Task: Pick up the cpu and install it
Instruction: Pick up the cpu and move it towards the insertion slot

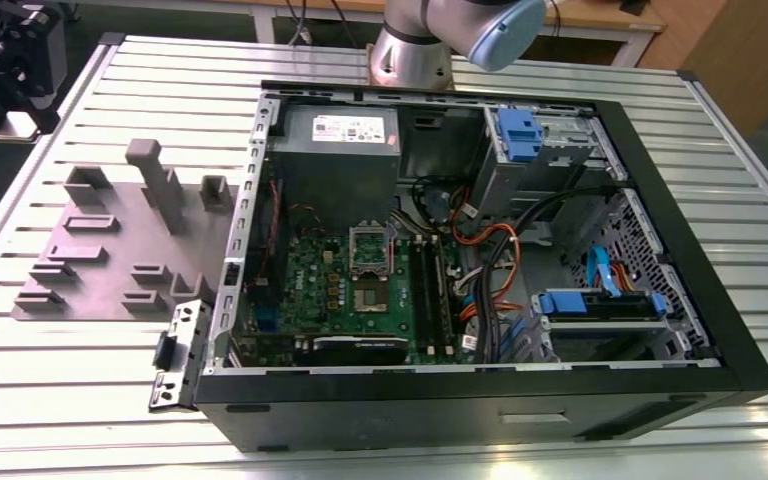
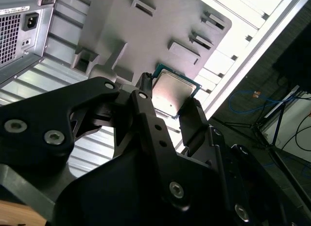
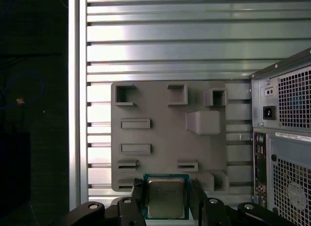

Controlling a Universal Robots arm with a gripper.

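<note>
The cpu [image 3: 166,197] is a small square chip with a silvery metal top and a thin green rim. It sits between the two black fingers of my gripper [image 3: 166,200], which is shut on it at two opposite edges. In the second wrist view the cpu [image 2: 174,90] hangs in the gripper [image 2: 171,97] well above the grey fixture plate [image 2: 146,26]. The exterior view shows the open computer case [image 1: 678,250] with the green motherboard [image 1: 317,275]. On the board, a silver hinged socket frame [image 1: 371,245] stands next to the socket [image 1: 368,297].
The grey fixture plate [image 1: 117,250] with raised blocks and slots lies on the slatted aluminium table [image 1: 37,400], at the exterior view's left of the case. The arm's base [image 1: 418,50] stands behind the case. Cables [image 1: 491,260], blue drive brackets [image 1: 598,305] and a power supply [image 1: 337,135] crowd the case.
</note>
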